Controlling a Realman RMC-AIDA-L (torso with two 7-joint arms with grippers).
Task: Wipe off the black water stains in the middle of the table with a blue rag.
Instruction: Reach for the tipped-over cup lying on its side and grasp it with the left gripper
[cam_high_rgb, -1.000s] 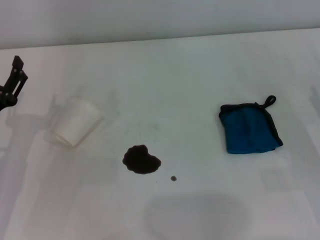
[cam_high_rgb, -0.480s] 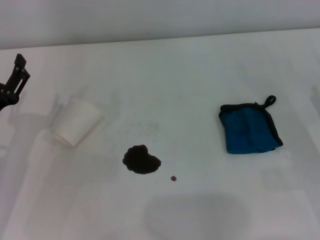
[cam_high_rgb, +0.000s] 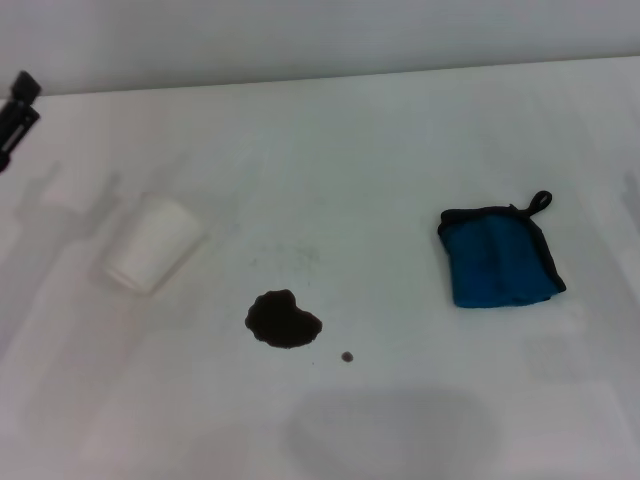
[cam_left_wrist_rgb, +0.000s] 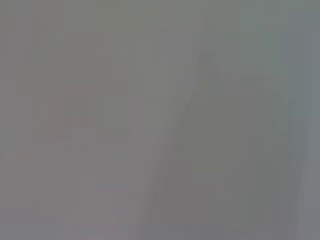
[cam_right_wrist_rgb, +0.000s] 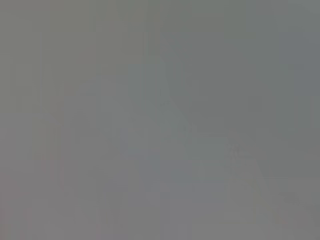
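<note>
In the head view the black water stains (cam_high_rgb: 284, 319) form a dark blotch on the white table (cam_high_rgb: 360, 160), with a tiny dot (cam_high_rgb: 347, 356) just to its right. The blue rag (cam_high_rgb: 499, 259), folded, with black edging and a loop at its far corner, lies flat on the right, apart from the blotch. My left gripper (cam_high_rgb: 17, 112) shows only as a black tip at the far left edge, well away from both. My right gripper is out of view. Both wrist views show only plain grey.
A pale translucent cup (cam_high_rgb: 153, 245) lies on its side left of the blotch. The table's far edge meets a grey wall at the top.
My left gripper has moved up and to the left, nearly leaving the head view. The stain, rag and cup have not moved.
</note>
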